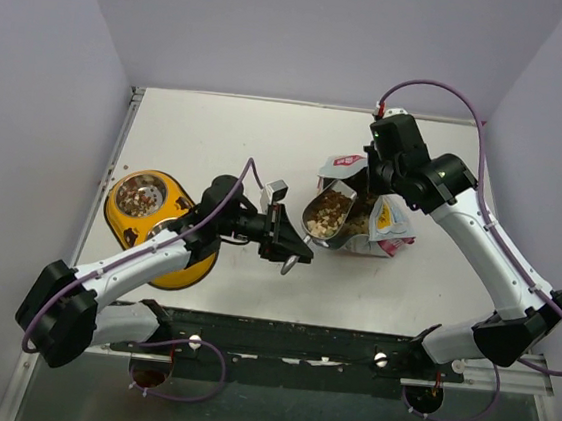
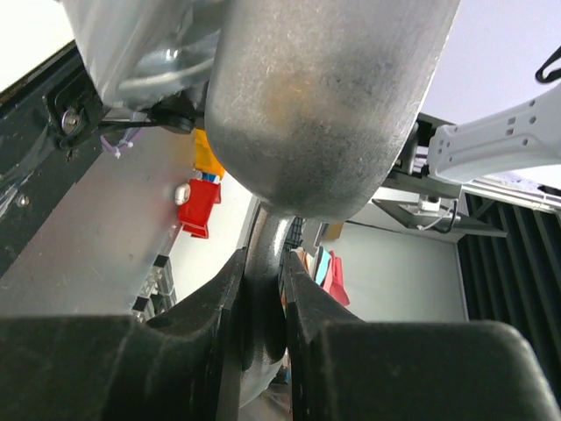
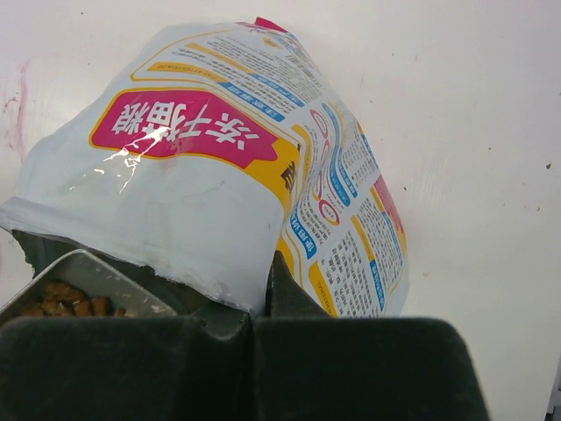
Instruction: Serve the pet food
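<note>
Top external view: the yellow double-bowl feeder (image 1: 124, 222) lies well behind the left gripper (image 1: 297, 244), back along its own arm, and the forearm crosses over one of the bowls. Just ahead of that gripper lies the open bag (image 1: 390, 222). The right gripper (image 1: 372, 186) pinches its rim, fingers together on the film. The left gripper is clamped on the handle of the metal scoop (image 1: 307, 219), which sits at the bag's mouth heaped with pet food (image 1: 331, 211). One scoop, one bag, one feeder.
</note>
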{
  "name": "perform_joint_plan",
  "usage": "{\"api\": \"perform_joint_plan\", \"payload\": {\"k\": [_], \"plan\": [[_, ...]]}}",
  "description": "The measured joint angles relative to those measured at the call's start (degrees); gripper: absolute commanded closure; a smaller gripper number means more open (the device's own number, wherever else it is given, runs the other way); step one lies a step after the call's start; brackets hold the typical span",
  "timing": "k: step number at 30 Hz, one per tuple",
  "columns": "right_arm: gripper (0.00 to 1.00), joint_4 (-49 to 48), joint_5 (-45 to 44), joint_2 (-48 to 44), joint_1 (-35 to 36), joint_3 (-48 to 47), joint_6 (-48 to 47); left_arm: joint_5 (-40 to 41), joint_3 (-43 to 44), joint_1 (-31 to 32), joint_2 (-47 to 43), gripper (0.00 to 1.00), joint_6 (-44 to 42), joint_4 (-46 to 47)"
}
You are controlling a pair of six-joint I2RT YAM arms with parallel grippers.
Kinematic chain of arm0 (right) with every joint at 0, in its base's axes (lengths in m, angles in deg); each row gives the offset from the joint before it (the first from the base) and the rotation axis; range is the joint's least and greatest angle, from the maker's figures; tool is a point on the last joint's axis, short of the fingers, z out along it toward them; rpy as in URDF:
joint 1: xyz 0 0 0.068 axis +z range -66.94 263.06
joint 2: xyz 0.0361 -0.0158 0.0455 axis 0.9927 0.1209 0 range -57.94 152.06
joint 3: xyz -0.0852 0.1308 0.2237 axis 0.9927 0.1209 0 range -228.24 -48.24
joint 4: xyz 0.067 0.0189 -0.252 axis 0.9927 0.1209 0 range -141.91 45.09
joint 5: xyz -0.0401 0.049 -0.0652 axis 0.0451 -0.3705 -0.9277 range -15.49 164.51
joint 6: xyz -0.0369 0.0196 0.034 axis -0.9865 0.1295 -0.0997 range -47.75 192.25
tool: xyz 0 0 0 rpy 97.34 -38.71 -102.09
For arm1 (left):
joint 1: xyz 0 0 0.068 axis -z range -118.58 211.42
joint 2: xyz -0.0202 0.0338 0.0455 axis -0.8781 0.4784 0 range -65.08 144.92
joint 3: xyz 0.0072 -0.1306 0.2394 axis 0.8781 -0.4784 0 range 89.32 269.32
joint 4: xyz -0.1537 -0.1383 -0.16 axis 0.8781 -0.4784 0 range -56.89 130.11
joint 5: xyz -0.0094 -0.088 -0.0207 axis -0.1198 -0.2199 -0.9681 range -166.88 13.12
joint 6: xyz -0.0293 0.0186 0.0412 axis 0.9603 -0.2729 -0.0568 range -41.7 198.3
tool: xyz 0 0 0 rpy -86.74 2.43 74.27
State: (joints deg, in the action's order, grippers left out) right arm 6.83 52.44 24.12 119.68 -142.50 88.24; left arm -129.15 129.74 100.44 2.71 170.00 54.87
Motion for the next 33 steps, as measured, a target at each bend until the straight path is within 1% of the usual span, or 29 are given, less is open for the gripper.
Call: {"api": "perform_joint_plan", "payload": {"k": [8, 17, 21, 24, 28, 33], "plan": [[0.99, 0.1, 0.0, 0.3, 0.0, -0.3, 0.0, -0.2, -4.6, -0.3, -7.5, 1.0, 0.9, 0.2], [0.99, 0.1, 0.1, 0.5, 0.0, -0.3, 0.0, -0.1, -8.4, -3.0, -18.1, 1.0, 3.8, 0.2], [0.99, 0.1, 0.4, 0.5, -0.1, -0.3, -0.1, 0.6, -8.4, -6.7, -22.3, 1.0, 4.9, -1.5], [0.99, 0.0, 0.6, 0.5, -0.3, -0.3, -0.1, 1.9, -8.3, -11.9, -26.6, 1.0, 5.3, -5.2], [0.99, 0.0, 0.9, 0.5, -0.3, -0.3, -0.3, 4.1, -8.3, -16.7, -30.0, 1.0, 5.4, -9.6], [0.99, 0.0, 1.3, 0.5, -0.3, -0.3, -0.6, 8.4, -9.7, -20.1, -35.3, 1.0, 6.5, -14.0]]}}
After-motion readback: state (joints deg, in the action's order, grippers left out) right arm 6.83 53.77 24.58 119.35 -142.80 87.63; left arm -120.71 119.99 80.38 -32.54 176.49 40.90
